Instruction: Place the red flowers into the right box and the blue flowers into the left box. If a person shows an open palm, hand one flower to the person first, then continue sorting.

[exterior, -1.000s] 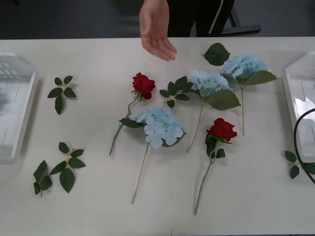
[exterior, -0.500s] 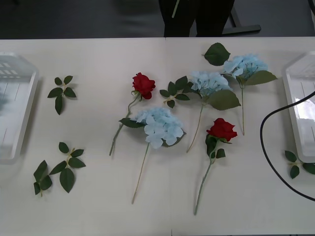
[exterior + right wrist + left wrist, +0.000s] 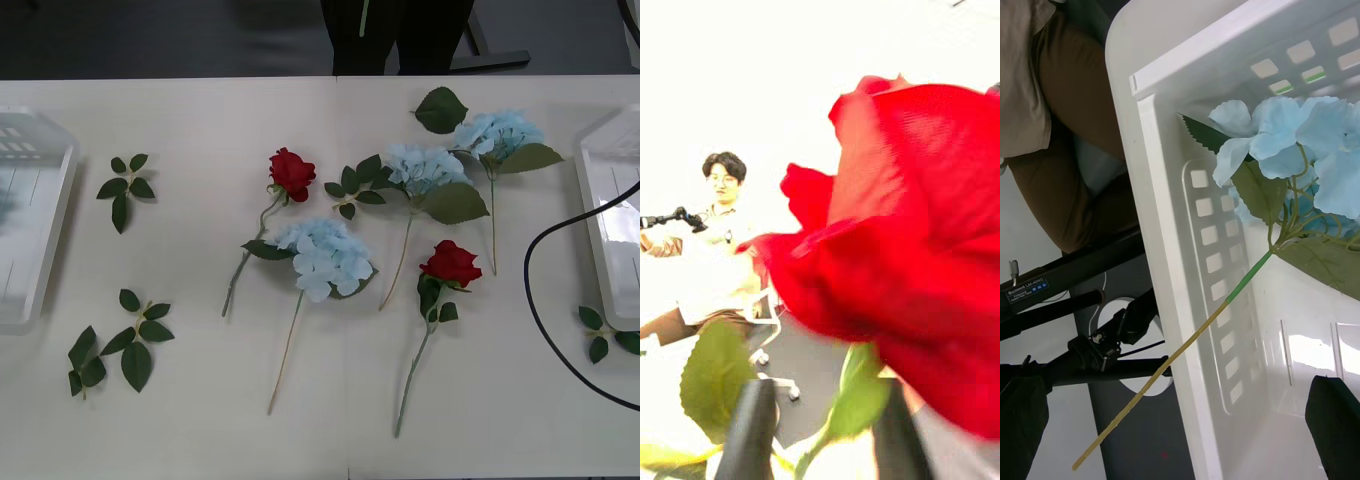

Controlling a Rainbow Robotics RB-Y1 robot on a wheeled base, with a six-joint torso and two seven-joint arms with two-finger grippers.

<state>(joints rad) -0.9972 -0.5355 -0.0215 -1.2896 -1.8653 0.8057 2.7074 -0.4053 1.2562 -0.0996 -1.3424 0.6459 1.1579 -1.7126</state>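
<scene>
Your right hand (image 3: pixel 820 427) is releasing a red rose (image 3: pixel 925 247); hand it gently to the person, while your left hand (image 3: pixel 1180 420) stands apart above the left box (image 3: pixel 1187 247).

on the table (image 3: pixel 200 420): two red roses (image 3: pixel 292 172), three blue hydrangeas (image 3: pixel 325 257), two white boxes (image 3: pixel 30 215).

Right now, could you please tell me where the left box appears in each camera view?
Front view: the left box sits at the table's left edge.
Left wrist view: seen close beyond the open left gripper, a blue flower lying inside, its stem over the rim.
Right wrist view: looks at the red rose being released by the right gripper.
Shared landmark: the box's slotted white wall.
</scene>
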